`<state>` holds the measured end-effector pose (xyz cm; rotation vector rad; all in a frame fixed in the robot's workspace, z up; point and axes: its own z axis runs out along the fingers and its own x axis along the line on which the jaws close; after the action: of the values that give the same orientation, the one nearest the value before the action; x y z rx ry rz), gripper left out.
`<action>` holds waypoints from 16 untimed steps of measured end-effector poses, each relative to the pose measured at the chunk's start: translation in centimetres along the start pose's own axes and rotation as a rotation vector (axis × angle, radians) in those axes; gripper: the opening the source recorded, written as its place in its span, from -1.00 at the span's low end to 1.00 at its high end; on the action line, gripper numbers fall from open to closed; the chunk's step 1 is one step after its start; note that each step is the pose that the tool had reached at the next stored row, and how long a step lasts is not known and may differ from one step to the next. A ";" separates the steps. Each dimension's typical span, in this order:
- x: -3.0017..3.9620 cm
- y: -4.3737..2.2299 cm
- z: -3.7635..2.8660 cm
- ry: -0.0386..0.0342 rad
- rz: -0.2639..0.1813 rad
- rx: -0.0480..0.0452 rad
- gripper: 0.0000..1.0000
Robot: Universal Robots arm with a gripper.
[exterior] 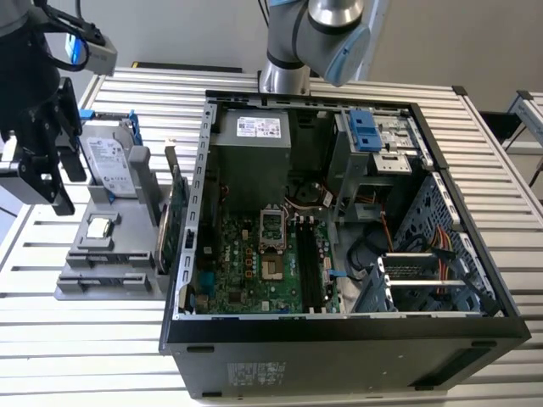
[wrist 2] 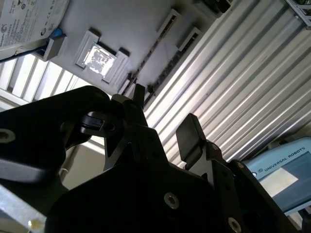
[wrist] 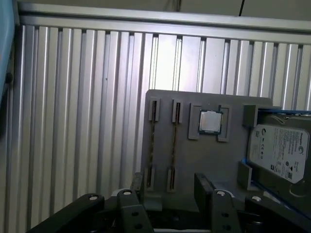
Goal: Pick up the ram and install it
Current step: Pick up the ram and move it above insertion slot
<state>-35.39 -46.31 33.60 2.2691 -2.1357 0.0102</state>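
In the first wrist view the ram (wrist: 152,141) is a thin dark stick standing on edge in a slot of the grey holder (wrist: 214,160). A second like stick (wrist: 173,141) stands beside it. My gripper (wrist: 170,187) hovers over the near ends of these sticks, open, with nothing between its black fingers (wrist: 201,184). The second wrist view shows the same open gripper (wrist 2: 165,114) above the holder, with one stick (wrist 2: 150,52) as a thin line. In the exterior view the gripper (exterior: 53,188) hangs at the far left, beside the holder (exterior: 85,280).
The holder also carries a silver CPU chip (wrist: 211,121), a hard drive (wrist: 279,150) and an upright green expansion card (exterior: 174,222). The open computer case (exterior: 339,339) lies to the exterior view's right, its motherboard (exterior: 254,271) and black slots (exterior: 310,267) exposed. Ribbed metal table (wrist: 73,121) surrounds all.
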 end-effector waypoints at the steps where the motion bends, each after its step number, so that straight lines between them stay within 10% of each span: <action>1: -0.02 0.04 0.05 0.0000 0.002 0.0003 1.00; 16: -0.21 0.30 0.73 0.0018 0.025 0.0010 1.00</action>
<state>-35.71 -46.13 32.87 2.2417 -2.1638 0.0139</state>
